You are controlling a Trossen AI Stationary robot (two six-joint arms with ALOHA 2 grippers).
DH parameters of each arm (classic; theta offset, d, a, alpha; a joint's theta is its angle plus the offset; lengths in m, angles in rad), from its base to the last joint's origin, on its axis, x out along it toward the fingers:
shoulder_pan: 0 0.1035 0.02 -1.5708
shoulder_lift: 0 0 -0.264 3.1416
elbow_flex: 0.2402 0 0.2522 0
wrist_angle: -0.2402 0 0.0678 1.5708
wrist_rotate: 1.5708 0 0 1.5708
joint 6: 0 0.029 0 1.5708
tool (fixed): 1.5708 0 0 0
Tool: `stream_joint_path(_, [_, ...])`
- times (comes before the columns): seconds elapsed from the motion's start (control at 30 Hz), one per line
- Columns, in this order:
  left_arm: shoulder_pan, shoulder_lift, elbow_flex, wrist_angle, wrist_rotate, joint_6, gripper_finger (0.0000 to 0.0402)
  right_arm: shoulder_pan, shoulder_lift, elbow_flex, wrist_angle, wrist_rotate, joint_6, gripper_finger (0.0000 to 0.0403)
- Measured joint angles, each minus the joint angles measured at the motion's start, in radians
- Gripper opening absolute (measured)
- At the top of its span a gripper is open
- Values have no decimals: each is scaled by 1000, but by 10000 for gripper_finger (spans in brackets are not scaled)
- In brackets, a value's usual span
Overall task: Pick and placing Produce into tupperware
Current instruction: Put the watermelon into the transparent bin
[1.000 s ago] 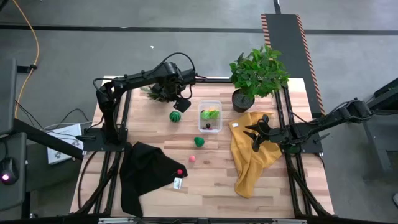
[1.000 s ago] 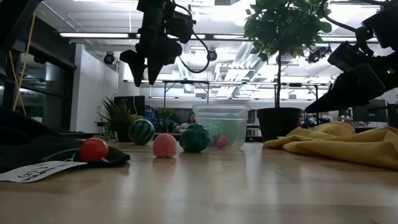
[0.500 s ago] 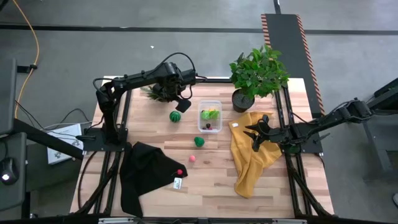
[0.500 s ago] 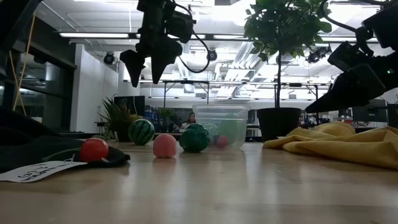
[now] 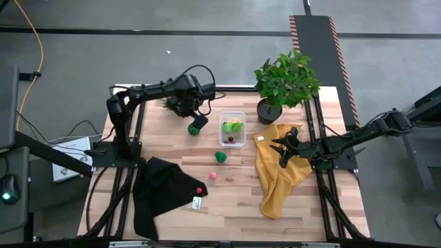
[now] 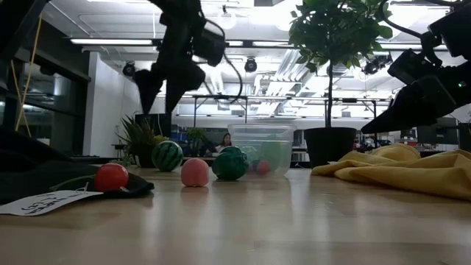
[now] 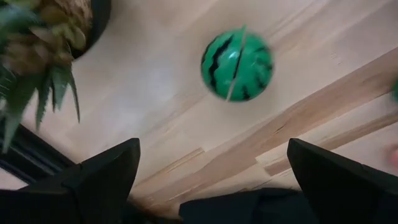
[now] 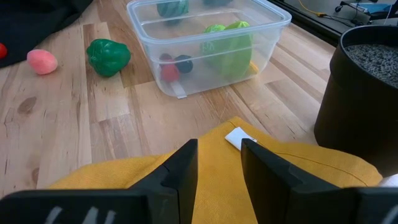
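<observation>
Two spread, empty fingers of your left gripper (image 5: 198,122) hang directly over the striped melon (image 7: 237,63), which sits on the table beside the tupperware (image 5: 232,129), while your right gripper (image 5: 282,153), fingers narrowly parted and empty, waits over the yellow cloth (image 5: 278,180).

left gripper (image 5: 195,118) over the striped melon (image 5: 195,128) near the worktop's (image 5: 238,189) far edge, clear tupperware (image 5: 232,129) just beside it holding produce, green piece (image 5: 220,157) and pink piece (image 5: 213,176) mid-worktop, right gripper (image 5: 279,149) above the yellow cloth (image 5: 278,172), black cloth (image 5: 163,186) at the near left
</observation>
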Motion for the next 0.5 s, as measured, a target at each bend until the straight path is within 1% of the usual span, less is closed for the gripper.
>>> stream_joint_path(0.2, [0, 0, -87, 87, 15, 21, 397, 0, 0, 0, 0, 0, 0, 114])
stream_joint_path(0.33, [0, 0, -93, 171, 39, 36, 397, 0, 0, 0, 0, 0, 0, 114])
stream_joint_path(0.5, [0, 0, -93, 208, 50, 44, 397, 0, 0, 0, 0, 0, 0, 114])
